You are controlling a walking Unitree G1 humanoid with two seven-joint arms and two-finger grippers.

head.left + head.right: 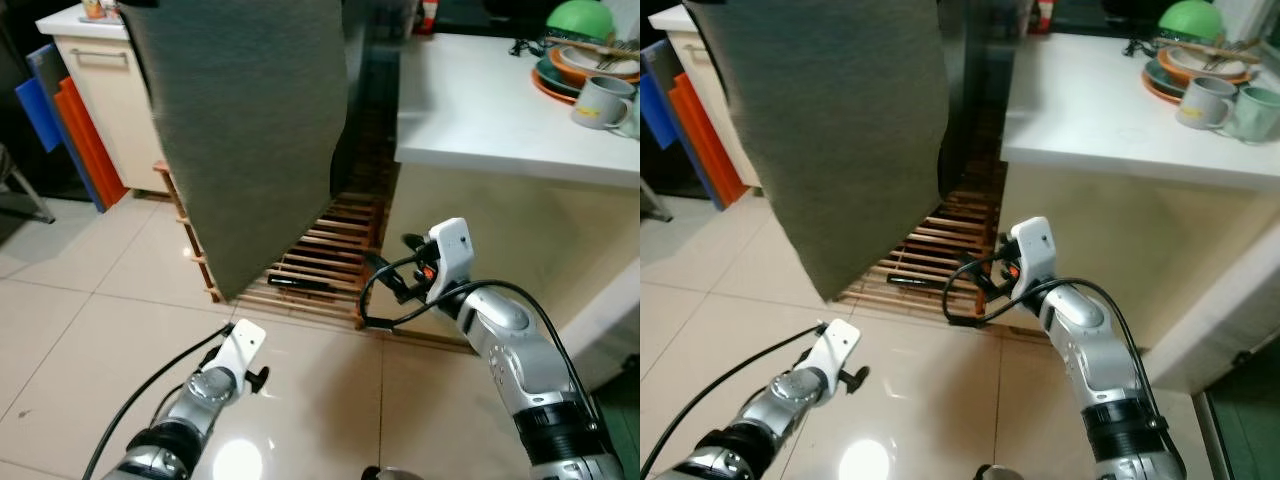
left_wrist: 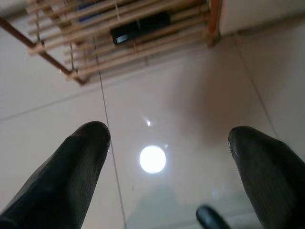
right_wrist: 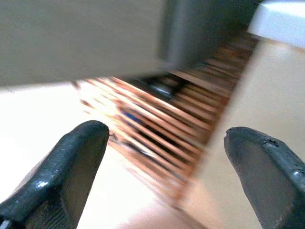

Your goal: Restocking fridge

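Right wrist view: fridge door (image 3: 81, 38) beyond open right pincer (image 3: 164, 143).

You are looking at one grey fridge door (image 1: 245, 130), one wooden slatted rack (image 1: 320, 255) on the floor, one white bench (image 1: 480, 105), two mugs (image 1: 1200, 100), one green bowl (image 1: 580, 20), and two end effectors, left (image 2: 167, 152) and right (image 3: 164, 143).

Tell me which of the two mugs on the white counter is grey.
The grey mug is the one nearer the stacked plates; the other mug, at the picture's right edge, is pale green.
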